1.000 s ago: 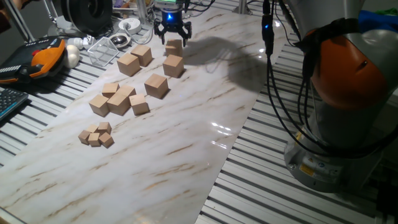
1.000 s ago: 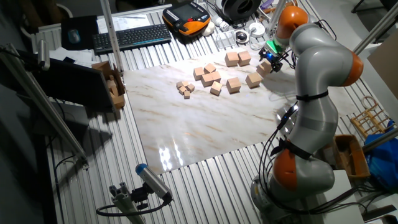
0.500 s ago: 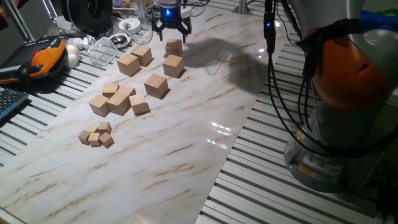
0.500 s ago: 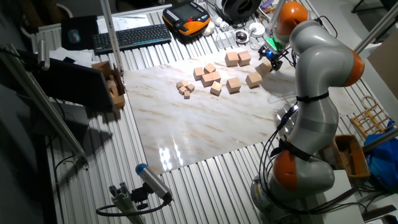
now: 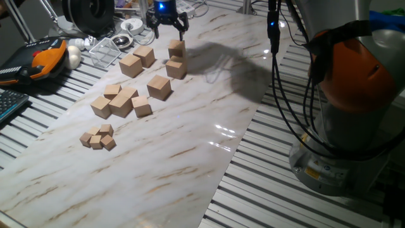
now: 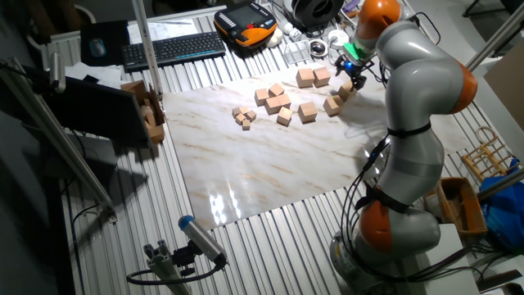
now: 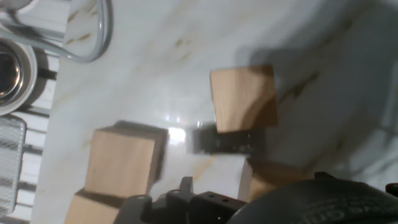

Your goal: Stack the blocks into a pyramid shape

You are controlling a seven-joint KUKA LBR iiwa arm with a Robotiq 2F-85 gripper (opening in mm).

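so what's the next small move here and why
Probably swing the gripper over to the lone block and lower onto it. The gripper hangs open and empty, nothing is stacked yet, and the two blocks near it already sit close, like a base row.

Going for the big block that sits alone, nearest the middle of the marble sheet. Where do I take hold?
Come straight down on the lone block and close the jaws on two opposite side faces. It rests flat, its top is free, and no neighbour touches it. Turn the wrist to square with its faces.
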